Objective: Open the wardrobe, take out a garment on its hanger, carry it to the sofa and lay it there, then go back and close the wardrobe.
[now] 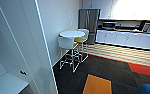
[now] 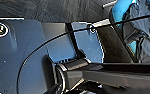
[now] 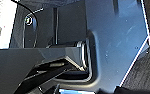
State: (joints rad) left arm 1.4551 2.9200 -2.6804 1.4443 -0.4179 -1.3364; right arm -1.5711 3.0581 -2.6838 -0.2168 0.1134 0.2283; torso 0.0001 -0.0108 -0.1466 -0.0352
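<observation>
Head view: white wardrobe [image 1: 21, 47] door stands open at near left; sofa [image 1: 149, 89] corner at lower right; no legible writing. Left wrist view: black garment [image 2: 143, 27] lies on the blue sofa [image 2: 117, 11]. Right wrist view: carpet; end effector states cannot be told.

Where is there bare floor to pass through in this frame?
The dark carpet between the white wall and the orange patch lies bare, as does the striped floor before the kitchen cabinets. It is clear around the round table and stools.

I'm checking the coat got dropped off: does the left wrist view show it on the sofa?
Yes, the dark coat lies draped over the blue sofa.
</observation>
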